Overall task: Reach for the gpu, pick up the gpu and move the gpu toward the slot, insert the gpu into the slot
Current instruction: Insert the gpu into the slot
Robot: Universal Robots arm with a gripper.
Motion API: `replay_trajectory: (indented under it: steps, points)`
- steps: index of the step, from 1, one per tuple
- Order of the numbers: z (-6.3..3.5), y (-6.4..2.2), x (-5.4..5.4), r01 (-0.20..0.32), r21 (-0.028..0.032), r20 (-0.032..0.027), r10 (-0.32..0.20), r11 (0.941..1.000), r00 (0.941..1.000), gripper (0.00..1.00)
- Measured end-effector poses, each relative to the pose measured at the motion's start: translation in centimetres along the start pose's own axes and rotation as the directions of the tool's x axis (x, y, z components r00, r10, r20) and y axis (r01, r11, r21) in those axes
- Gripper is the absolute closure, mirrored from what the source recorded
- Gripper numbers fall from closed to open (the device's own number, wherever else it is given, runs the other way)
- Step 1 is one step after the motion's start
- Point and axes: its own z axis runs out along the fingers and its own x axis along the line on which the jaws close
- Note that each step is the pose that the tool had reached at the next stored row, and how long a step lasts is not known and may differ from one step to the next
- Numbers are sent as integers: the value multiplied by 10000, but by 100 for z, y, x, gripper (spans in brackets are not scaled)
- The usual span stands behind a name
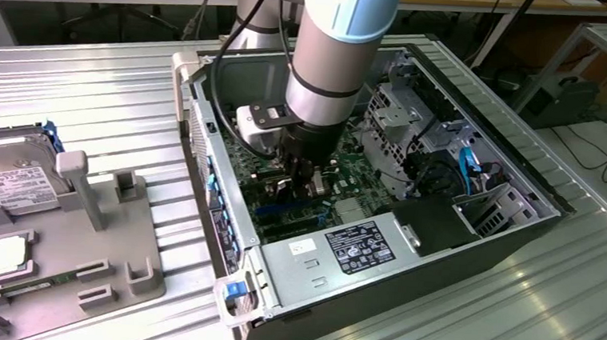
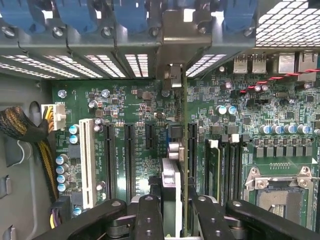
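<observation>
- The end effector (image 2: 172, 212) is clamped on the gpu (image 2: 173, 190), one finger (image 2: 147, 220) on each flat face, down inside the open computer case (image 1: 518, 165)
- In the wrist view the card is seen edge-on, a thin upright sliver just over the green motherboard (image 2: 145, 105), running lengthwise the same way as the slot (image 2: 192, 145) and its neighbours
- Its metal bracket (image 2: 172, 75) end points toward the case's rear vent wall, the other end back toward the fingers
- I cannot tell if the lower edge is seated yet
- It looks light, stiff and fragile: hold it by the flat faces near the top edge, away from the contacts and small parts, and keep it square so it does not bend
- Outside, a hard drive (image 1: 9, 177) lies in the grey tray on the ribbed metal surface (image 1: 95, 91)
</observation>
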Motion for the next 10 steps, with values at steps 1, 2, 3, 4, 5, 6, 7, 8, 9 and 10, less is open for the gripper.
replay_trajectory:
  steps: [1, 2, 3, 4, 5, 6, 7, 8, 9, 10]
  points:
    - [3, 0, 0, 8, -3, 1, -8, 10000, 10000, 72]
    - [6, 0, 0, 17, -6, 1, -17, 10000, 10000, 72]
    - [7, 0, 0, 21, -9, 2, -21, 10000, 10000, 72]
    - [8, -1, 0, 24, -11, 4, -24, 10000, 10000, 72]
    - [7, 0, 0, 24, -11, 5, -24, 10000, 10000, 72]
    - [1, -1, -1, 25, -10, 7, -25, 10000, 10000, 72]
    - [-8, -1, -2, 25, -7, 12, -25, 10000, 10000, 72]
    - [-39, -2, -4, 26, -14, 0, -26, 10000, 10000, 72]
    - [-40, -2, -5, 26, -12, -1, -26, 10000, 10000, 72]
    - [-40, -2, -5, 25, -12, -5, -25, 10000, 10000, 72]
